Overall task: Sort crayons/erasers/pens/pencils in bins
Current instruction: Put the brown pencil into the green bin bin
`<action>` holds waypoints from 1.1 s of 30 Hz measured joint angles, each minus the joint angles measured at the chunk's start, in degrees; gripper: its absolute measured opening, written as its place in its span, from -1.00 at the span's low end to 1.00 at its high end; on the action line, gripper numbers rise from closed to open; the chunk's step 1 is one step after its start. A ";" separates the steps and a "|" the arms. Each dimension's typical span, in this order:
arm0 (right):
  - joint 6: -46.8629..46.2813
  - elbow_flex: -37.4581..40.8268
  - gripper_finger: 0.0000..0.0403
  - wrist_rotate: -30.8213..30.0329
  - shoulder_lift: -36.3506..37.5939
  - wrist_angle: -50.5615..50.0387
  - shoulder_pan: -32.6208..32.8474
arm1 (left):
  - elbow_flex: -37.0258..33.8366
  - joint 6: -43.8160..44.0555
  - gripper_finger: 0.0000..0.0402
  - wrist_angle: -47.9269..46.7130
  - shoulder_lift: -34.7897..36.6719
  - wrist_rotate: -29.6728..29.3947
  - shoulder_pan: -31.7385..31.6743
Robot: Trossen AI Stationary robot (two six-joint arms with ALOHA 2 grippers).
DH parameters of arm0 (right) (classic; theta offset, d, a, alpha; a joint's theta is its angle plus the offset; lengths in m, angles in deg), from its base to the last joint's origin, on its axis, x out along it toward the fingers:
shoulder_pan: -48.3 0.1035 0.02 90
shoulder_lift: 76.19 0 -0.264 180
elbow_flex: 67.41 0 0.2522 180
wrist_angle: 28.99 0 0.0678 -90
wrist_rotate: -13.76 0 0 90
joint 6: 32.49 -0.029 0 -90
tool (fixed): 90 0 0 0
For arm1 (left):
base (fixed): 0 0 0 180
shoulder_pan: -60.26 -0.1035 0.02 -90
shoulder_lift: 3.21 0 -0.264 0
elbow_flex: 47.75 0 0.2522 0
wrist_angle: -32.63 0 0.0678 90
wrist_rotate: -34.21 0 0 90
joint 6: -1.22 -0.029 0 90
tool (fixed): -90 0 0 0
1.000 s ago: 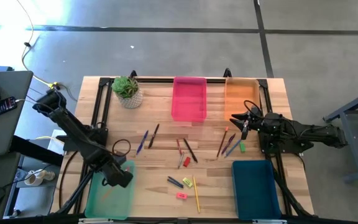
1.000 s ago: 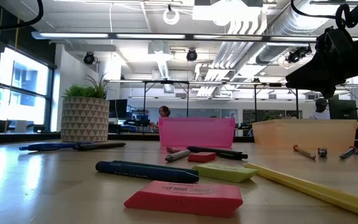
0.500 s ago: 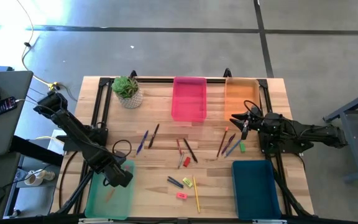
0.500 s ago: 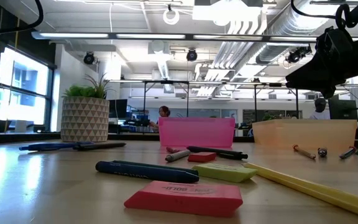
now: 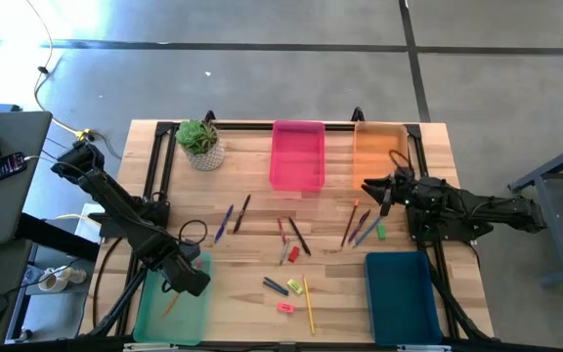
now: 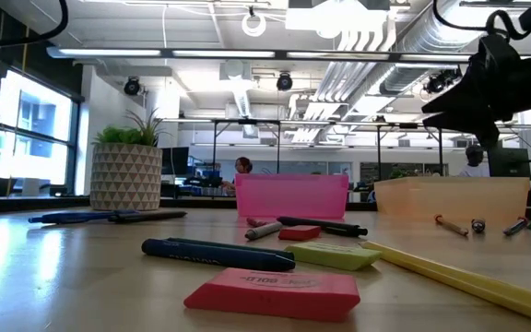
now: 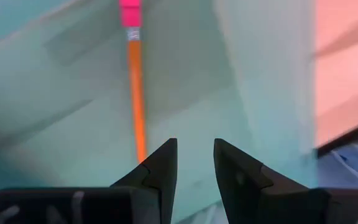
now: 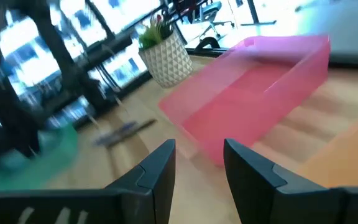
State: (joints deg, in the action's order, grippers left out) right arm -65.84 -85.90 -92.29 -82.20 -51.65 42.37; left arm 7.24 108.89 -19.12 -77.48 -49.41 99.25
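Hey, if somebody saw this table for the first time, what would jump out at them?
Four bright bins: pink bin and orange bin at the far edge, light green bin and teal bin at the near corners. Pens, pencils and erasers lie scattered between them, and the left gripper hangs open over an orange pencil in the green bin.

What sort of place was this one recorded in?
Probably a large open-plan lab or workshop: exposed ceiling ducts, rows of workbenches behind the wooden table, and a bare concrete floor.
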 joint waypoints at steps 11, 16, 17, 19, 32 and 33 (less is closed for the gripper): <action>-9.35 0.00 -0.36 -0.02 0.00 0.43 0.00 | 0.00 -2.01 -0.55 4.94 9.73 -11.45 -0.01; -18.78 0.00 -0.36 -0.02 0.00 1.26 0.00 | 0.00 -4.84 -0.55 4.80 15.58 -22.33 -0.70; -21.21 0.00 -0.36 -0.02 0.00 1.61 -0.02 | 0.00 -5.83 -0.55 4.78 16.53 -24.60 -1.24; -25.69 0.00 -0.36 -0.02 0.00 2.14 0.00 | 0.00 -8.18 -0.55 4.85 18.16 -28.47 -2.95; -31.21 0.00 -0.36 -0.07 0.00 4.08 -0.04 | 0.00 -28.06 -0.55 5.31 19.83 -33.85 -21.61; -31.27 0.00 -0.36 -0.28 0.00 4.08 -0.04 | 0.00 -29.47 -0.55 5.40 19.85 -33.82 -23.16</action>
State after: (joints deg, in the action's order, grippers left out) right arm -97.11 -85.90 -92.57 -82.19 -47.57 42.33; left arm 7.24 79.43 -13.72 -57.63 -83.24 76.09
